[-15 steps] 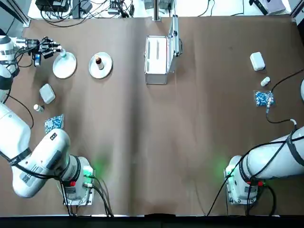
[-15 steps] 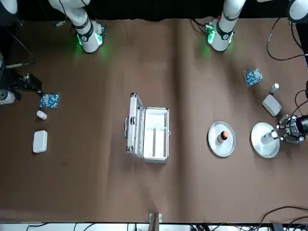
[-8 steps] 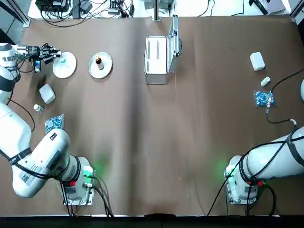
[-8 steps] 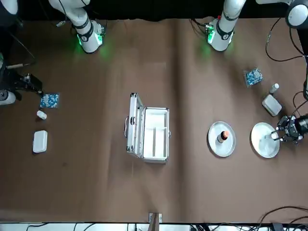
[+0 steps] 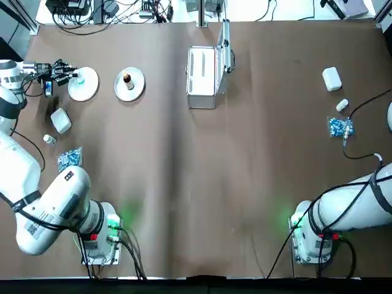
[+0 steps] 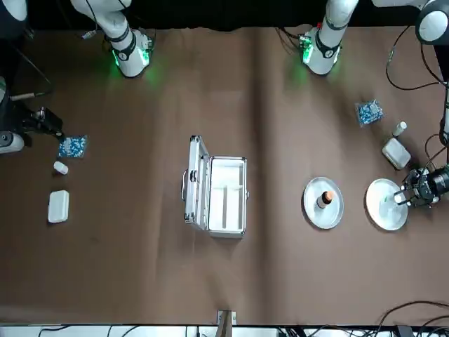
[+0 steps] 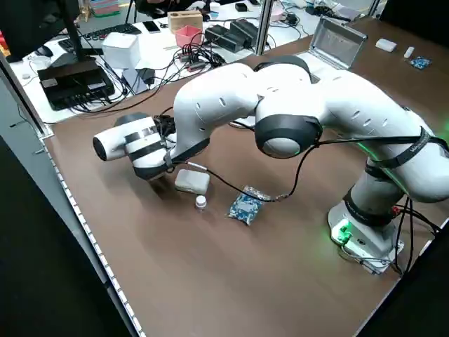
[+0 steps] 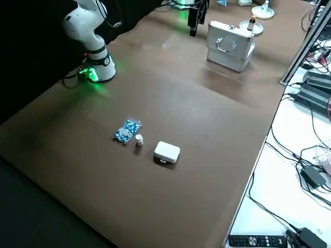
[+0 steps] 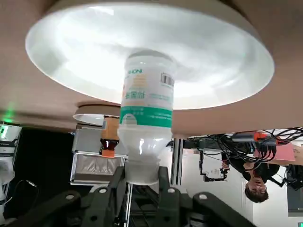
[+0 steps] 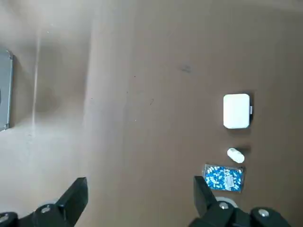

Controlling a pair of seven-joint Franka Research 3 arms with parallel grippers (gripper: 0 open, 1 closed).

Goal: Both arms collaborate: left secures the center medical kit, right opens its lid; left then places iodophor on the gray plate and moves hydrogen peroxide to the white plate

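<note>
My left gripper [image 5: 69, 72] is at the far left, shut on the cap of the hydrogen peroxide [image 9: 147, 109], a pale bottle with a teal label. The bottle's base is at the white plate [image 5: 89, 87]; I cannot tell whether it touches. The iodophor [image 5: 127, 78] stands upright on the gray plate [image 5: 136, 89] beside it. The medical kit [image 5: 202, 70] sits open at the far centre, its lid [image 5: 225, 43] standing upright. My right gripper [image 10: 139, 201] hangs open and empty over the table's right side, away from the kit.
A white box [image 5: 60, 120], a small white bottle [image 5: 48, 139] and a blue blister pack [image 5: 69, 158] lie near the left arm. A matching box [image 5: 331, 78], bottle [image 5: 342, 105] and pack [image 5: 339, 127] lie on the right. Cables run along the far edge.
My left gripper and the hydrogen peroxide bottle have shifted slightly toward the table's left edge. The right arm, kit and iodophor have not moved.
</note>
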